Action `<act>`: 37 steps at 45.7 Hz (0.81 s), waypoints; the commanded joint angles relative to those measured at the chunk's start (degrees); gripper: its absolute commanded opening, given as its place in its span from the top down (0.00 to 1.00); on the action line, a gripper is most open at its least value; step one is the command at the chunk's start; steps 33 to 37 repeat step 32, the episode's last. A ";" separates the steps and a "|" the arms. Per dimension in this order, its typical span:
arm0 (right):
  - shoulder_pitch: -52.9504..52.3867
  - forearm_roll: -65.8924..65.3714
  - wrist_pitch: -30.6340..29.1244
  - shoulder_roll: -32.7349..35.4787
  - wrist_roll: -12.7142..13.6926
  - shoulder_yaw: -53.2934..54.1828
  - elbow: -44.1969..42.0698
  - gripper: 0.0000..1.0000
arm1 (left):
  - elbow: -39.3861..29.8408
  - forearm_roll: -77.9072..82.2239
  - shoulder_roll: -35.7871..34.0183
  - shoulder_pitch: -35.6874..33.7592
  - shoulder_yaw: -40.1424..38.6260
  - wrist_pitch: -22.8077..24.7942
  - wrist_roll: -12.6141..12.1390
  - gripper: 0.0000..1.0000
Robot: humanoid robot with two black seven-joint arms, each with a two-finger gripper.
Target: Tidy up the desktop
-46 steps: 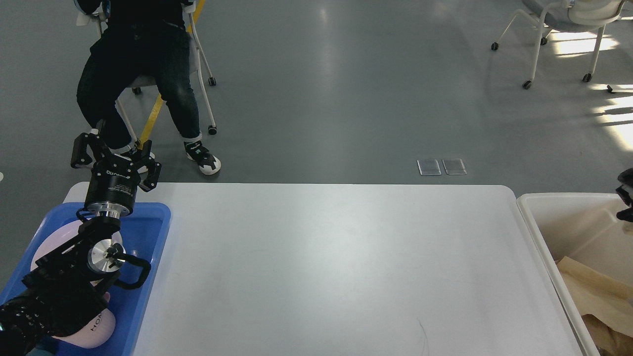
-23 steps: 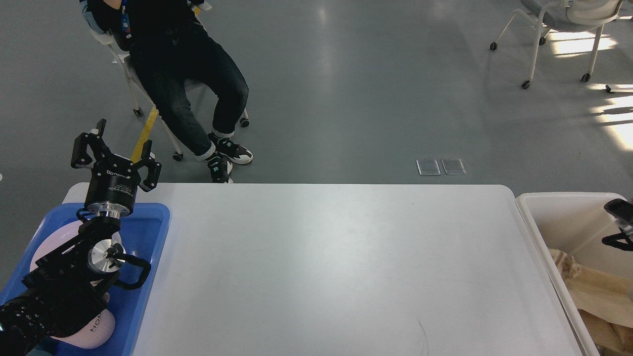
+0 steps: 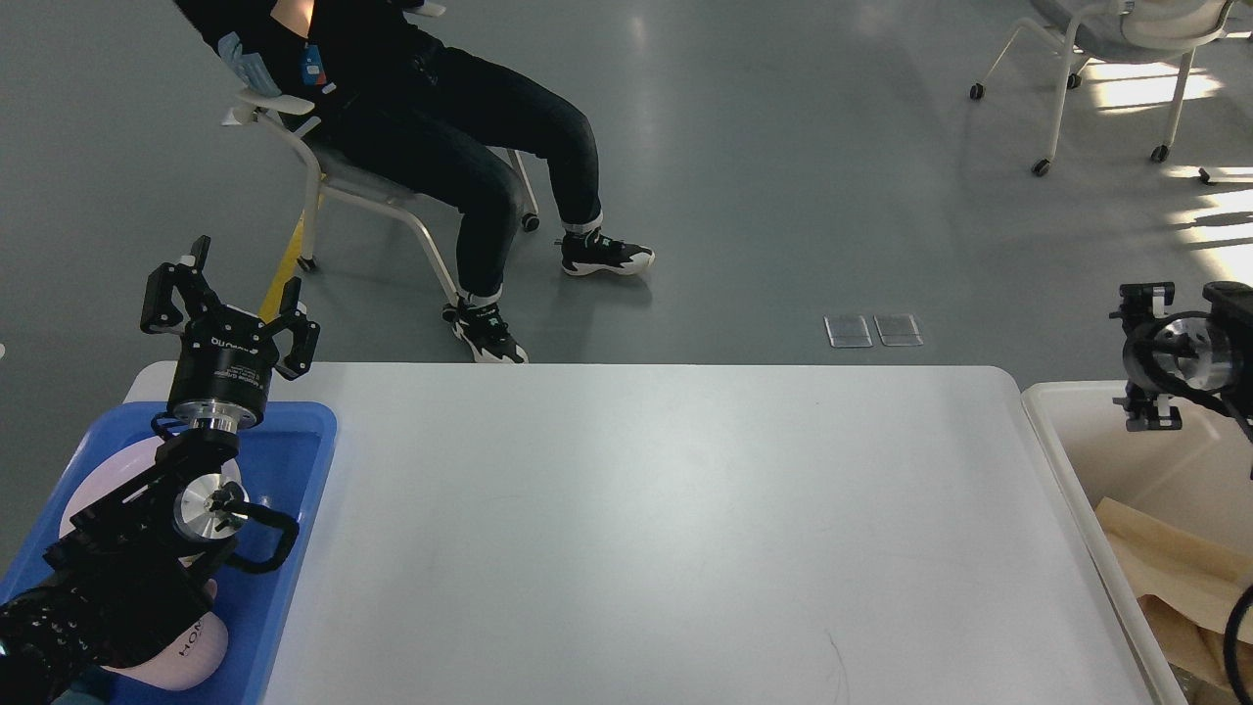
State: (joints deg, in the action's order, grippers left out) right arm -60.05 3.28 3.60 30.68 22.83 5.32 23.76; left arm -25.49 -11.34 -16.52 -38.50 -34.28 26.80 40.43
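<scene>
The desktop point(image 3: 666, 529) is a large white tabletop with rounded corners, and its surface is bare. My left gripper point(image 3: 231, 305) is open and empty. It is held up above the far end of the blue tray point(image 3: 294, 460), at the desktop's left edge. Of my right arm a wrist joint with a silver disc point(image 3: 1175, 357) shows at the right edge, above the cream bin point(image 3: 1052, 431). Its fingers are in view.
The blue tray holds pale pink dishes point(image 3: 93, 494) and a pink item marked with letters point(image 3: 196, 646), partly hidden by my left arm. The cream bin holds crumpled brown paper point(image 3: 1175, 578). A seated person point(image 3: 440, 127) is beyond the far edge; an empty chair point(image 3: 1116, 59) stands far right.
My right arm has moved further into view at the right edge over the bin. The seated person has rolled to the right. My left arm has not moved.
</scene>
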 commanded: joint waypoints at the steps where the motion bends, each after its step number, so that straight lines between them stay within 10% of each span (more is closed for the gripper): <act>1: -0.16 -0.03 0.00 -0.18 -8.23 5.22 2.07 0.00 | 0.00 0.00 0.00 0.00 0.00 0.01 0.00 0.03; 11: 1.51 -0.03 -0.09 0.88 -17.12 12.94 9.19 0.00 | 0.00 -0.09 0.00 0.00 0.00 -0.08 0.00 0.03; 24: 7.22 0.06 -6.76 -0.62 -17.30 43.44 14.12 0.00 | 0.00 0.00 0.00 0.00 0.00 0.01 0.00 0.03; 37: 9.86 0.06 -7.82 -1.23 -17.30 48.55 15.09 0.00 | 0.00 0.00 0.00 0.00 0.00 0.01 0.00 0.03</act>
